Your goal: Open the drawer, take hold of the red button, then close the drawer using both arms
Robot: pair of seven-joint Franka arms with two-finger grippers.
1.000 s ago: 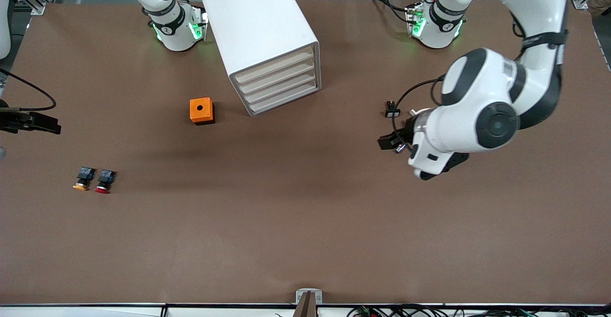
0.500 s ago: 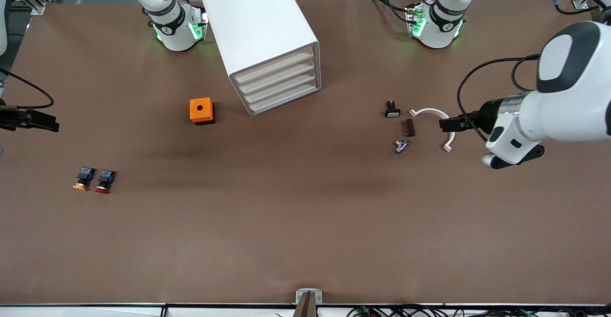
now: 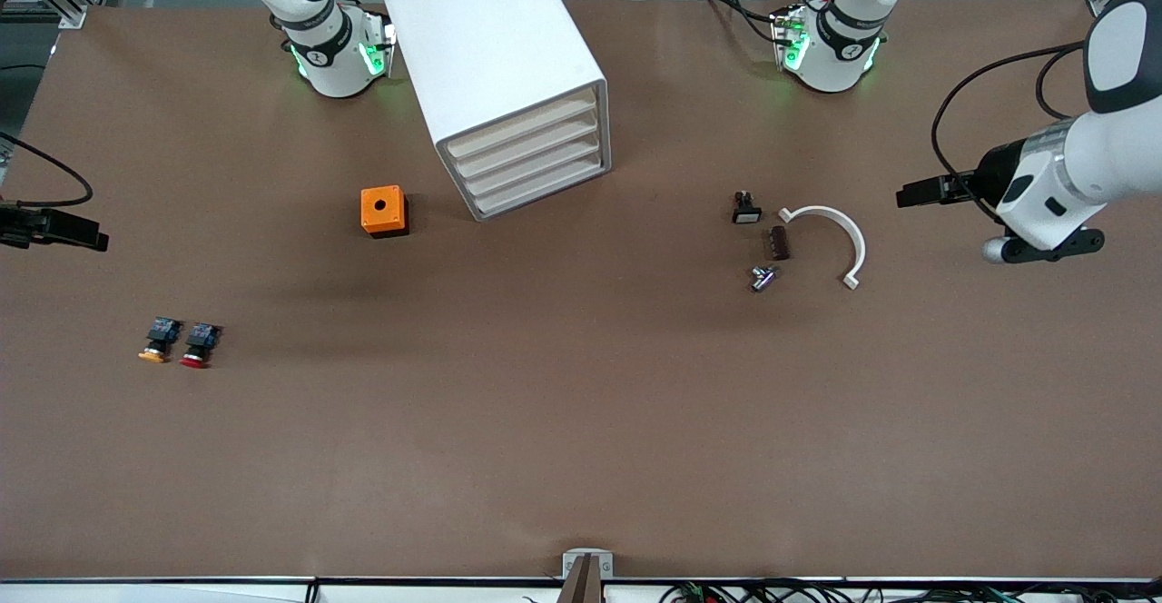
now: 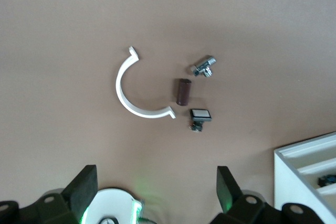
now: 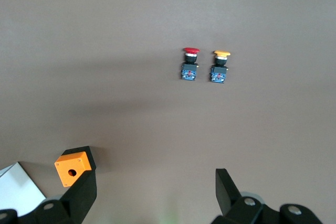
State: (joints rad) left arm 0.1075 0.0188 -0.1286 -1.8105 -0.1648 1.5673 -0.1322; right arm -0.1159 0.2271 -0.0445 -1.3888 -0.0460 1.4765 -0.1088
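Note:
The red-capped button (image 3: 196, 347) stands on the table near the right arm's end, beside its orange-yellow-capped twin (image 3: 155, 341). Both show in the right wrist view, the red button (image 5: 190, 64) beside the twin (image 5: 220, 67). The white drawer cabinet (image 3: 495, 58) stands between the arm bases, with all drawers (image 3: 531, 160) shut. My right gripper (image 3: 89, 238) is open and empty over the table edge at the right arm's end; it also shows in the right wrist view (image 5: 156, 190). My left gripper (image 3: 908, 195) is open and empty over the left arm's end; it also shows in the left wrist view (image 4: 156, 192).
An orange box with a hole (image 3: 383, 211) sits beside the cabinet front. Near the left arm's end lie a white curved clip (image 3: 840, 226), a brown cylinder (image 3: 778, 242), a small metal part (image 3: 763, 278) and a small black switch (image 3: 746, 209).
The left arm swung from over the small parts toward the left arm's end of the table, uncovering them. The right gripper barely moved.

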